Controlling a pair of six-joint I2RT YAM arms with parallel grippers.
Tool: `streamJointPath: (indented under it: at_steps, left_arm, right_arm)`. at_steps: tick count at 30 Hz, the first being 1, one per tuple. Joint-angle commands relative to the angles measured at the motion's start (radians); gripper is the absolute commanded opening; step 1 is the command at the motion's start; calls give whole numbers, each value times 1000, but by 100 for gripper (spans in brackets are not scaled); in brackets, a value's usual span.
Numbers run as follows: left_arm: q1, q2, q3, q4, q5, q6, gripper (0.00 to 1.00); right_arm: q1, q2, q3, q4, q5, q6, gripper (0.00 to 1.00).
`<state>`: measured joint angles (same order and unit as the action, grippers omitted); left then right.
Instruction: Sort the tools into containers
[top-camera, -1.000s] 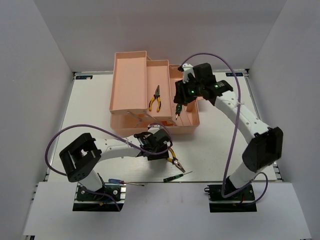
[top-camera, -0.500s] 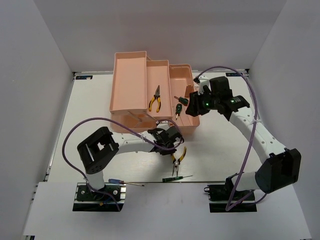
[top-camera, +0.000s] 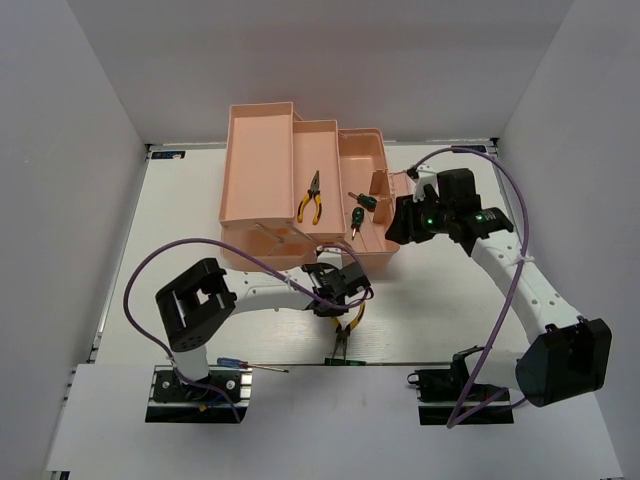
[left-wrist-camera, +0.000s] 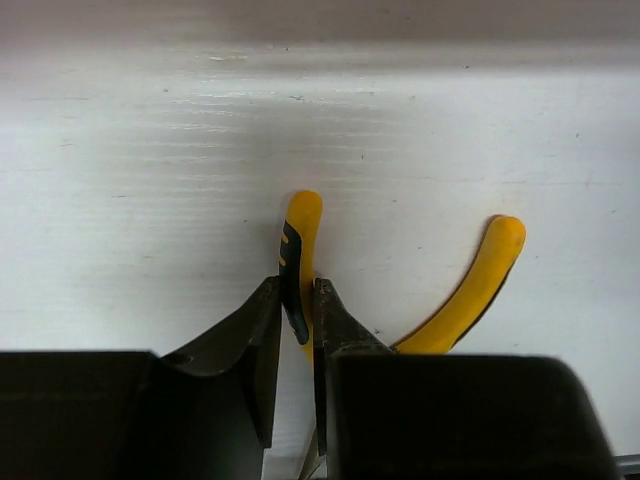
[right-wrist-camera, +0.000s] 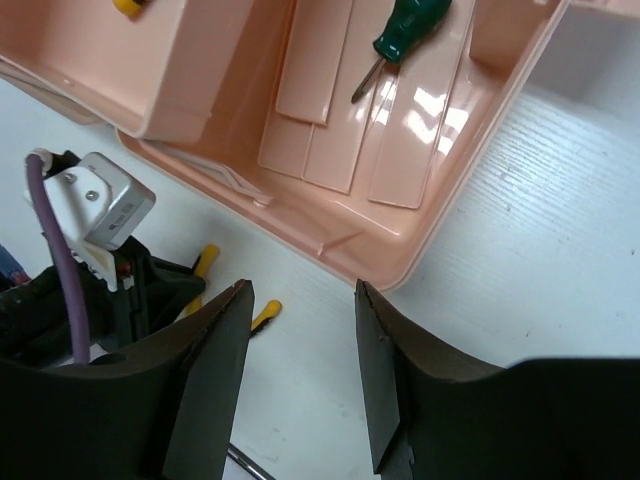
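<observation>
White bench carried the salmon-pink toolbox, we noted; the right gripper hung empty, jaws apart, over its near right corner. Our left gripper pinched one handle of the yellow pliers on the bench.

No text, label, brand, number or sign can be read anywhere, neither on the salmon-pink toolbox nor on the yellow-handled pliers on the table, in any of the three views.
</observation>
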<state>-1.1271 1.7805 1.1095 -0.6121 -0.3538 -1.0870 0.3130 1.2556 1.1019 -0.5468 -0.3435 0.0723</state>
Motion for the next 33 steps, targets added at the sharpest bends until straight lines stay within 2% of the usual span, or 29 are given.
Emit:
streamJointPath:
  at_steps: [1, 6, 15, 17, 18, 21, 25, 27, 33]
  left_arm:
    - [-42, -24, 53, -144, -34, 79, 0]
    - [-62, 28, 118, -179, -47, 88, 0]
    - [-62, 128, 108, -178, -25, 78, 2]
    - [-62, 140, 108, -178, -16, 78, 7]
    - [-62, 154, 108, -178, -16, 78, 21]
    - [-62, 163, 108, -178, -7, 78, 27]
    - [-62, 142, 85, -160, 4, 78, 5]
    - [-62, 119, 96, -160, -5, 87, 0]
    - [-62, 7, 249, -234, -111, 141, 0]
  right_arm:
    - [-14, -42, -23, 27, -23, 11, 51]
    - [-26, -56, -48, 30, -29, 14, 51]
    - [-54, -85, -80, 41, -38, 18, 51]
    - [-57, -88, -89, 39, -41, 18, 51]
    - [-60, -91, -94, 39, -43, 18, 51]
    - [-69, -93, -94, 42, -42, 17, 51]
    - [-87, -94, -94, 41, -46, 20, 51]
    - [-89, -91, -91, 42, -51, 17, 51]
    - [-109, -96, -102, 30, -51, 17, 51]
